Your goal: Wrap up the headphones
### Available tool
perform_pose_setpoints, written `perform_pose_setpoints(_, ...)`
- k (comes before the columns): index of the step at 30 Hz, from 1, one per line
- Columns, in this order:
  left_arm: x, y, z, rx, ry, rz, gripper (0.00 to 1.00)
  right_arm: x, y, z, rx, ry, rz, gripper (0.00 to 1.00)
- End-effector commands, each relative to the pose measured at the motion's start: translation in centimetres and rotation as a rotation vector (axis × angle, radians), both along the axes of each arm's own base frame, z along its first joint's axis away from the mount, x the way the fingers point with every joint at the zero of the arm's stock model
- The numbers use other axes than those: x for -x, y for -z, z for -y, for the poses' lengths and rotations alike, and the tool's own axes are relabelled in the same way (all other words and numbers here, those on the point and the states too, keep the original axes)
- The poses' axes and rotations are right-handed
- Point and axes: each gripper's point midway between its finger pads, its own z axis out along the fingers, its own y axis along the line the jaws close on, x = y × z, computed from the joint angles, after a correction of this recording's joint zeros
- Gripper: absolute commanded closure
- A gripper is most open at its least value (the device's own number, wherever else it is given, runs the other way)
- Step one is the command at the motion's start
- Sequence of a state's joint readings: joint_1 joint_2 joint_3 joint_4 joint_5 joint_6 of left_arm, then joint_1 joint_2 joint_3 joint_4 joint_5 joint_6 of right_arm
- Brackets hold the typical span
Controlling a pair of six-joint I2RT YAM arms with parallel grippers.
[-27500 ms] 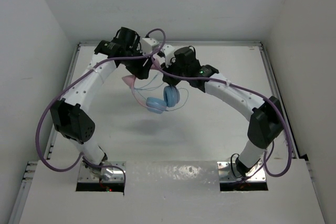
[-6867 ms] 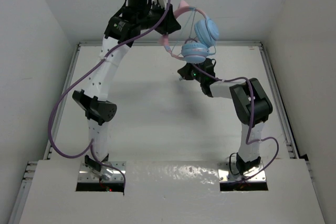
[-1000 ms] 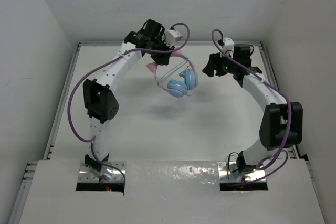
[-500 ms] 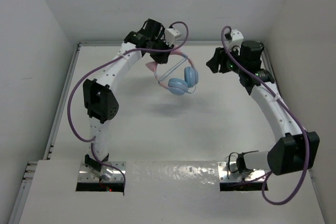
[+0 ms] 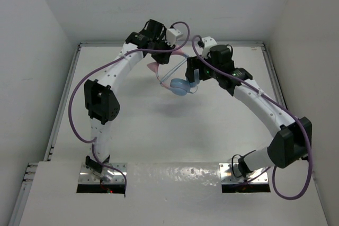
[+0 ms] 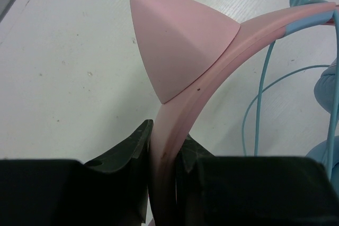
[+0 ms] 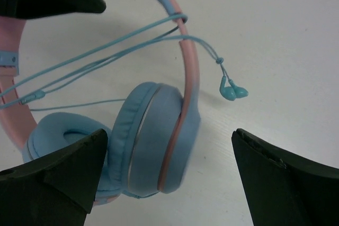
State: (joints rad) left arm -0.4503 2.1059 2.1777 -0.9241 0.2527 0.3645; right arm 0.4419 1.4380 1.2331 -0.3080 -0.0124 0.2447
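The left tool [image 6: 163,146] is clamped on the pink headband [image 6: 212,67] just beside its cat ear [image 6: 175,41]. It holds the headphones [image 5: 180,86] in the air over the far middle of the surface [image 5: 132,130]. Several strands of the thin blue cable [image 7: 106,46] already cross the headband, so the wrapping looks partly done. The cable end [image 7: 231,91] hangs loose beside the band and probably needs one more turn or a tuck. The right tool [image 7: 169,178] stands wide apart and empty, near the ear cups [image 7: 148,136], touching nothing I can see.
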Motion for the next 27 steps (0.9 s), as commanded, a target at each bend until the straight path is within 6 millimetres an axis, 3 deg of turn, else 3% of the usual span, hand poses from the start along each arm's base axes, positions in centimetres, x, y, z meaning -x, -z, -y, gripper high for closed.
perform_pose_setpoints(1, -0.3, -2.2, 1.3, 0.078, 0.002, 0.042, 1.00, 0.0, -0.9, -0.6, 0.013, 0.029, 0.007, 0.01)
perform_pose_setpoints(10, -0.3, -1.9, 1.4, 0.081, -0.002, 0.035, 1.00, -0.5, -0.3, -2.4, -0.004, -0.004, -0.030, 0.01)
perform_pose_setpoints(18, -0.2, -1.8, 1.5, 0.090, 0.002, 0.027, 1.00, -0.9, 1.7, -2.2, 0.045, 0.031, -0.088, 0.05)
perform_pose_setpoints(27, -0.1, -1.8, 1.5, 0.090, 0.003, 0.025, 1.00, -1.1, 2.5, -3.1, 0.036, 0.016, -0.116, 0.10)
